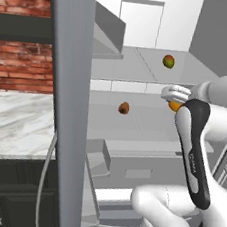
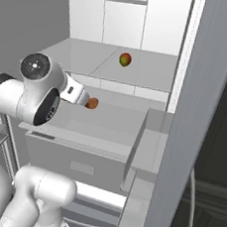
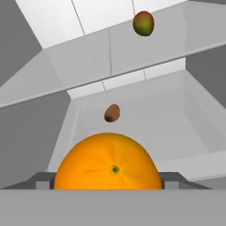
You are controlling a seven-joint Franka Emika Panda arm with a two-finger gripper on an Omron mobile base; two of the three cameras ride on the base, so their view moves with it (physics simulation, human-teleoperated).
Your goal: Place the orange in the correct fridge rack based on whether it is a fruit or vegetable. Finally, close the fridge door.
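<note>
Brickwork (image 1: 17,48) and a marble counter (image 1: 13,123) fill the left base view from nine to seven o'clock, beside the open fridge door (image 1: 66,104), whose grey edge runs from twelve down to six. Past it, the brown round item (image 1: 123,107) lies on the lower shelf (image 1: 140,120) near centre, and the greenish-yellow fruit (image 1: 168,61) sits on the fridge rack (image 1: 142,63) at one o'clock. At three o'clock the gripper (image 1: 176,100) reaches in above the lower shelf, and the orange (image 1: 174,106) peeks out just under its white hand.

From the right base view, the orange (image 2: 92,103) is hidden behind the gripper, about nine o'clock from centre, over the lower shelf (image 2: 115,116), below the fridge rack (image 2: 135,68).

In the hand view, the orange (image 3: 108,162) bulges at six o'clock, clamped between the two dark fingertips (image 3: 43,180), with the brown item (image 3: 111,113) beyond it and the greenish fruit (image 3: 143,23) at one o'clock.
</note>
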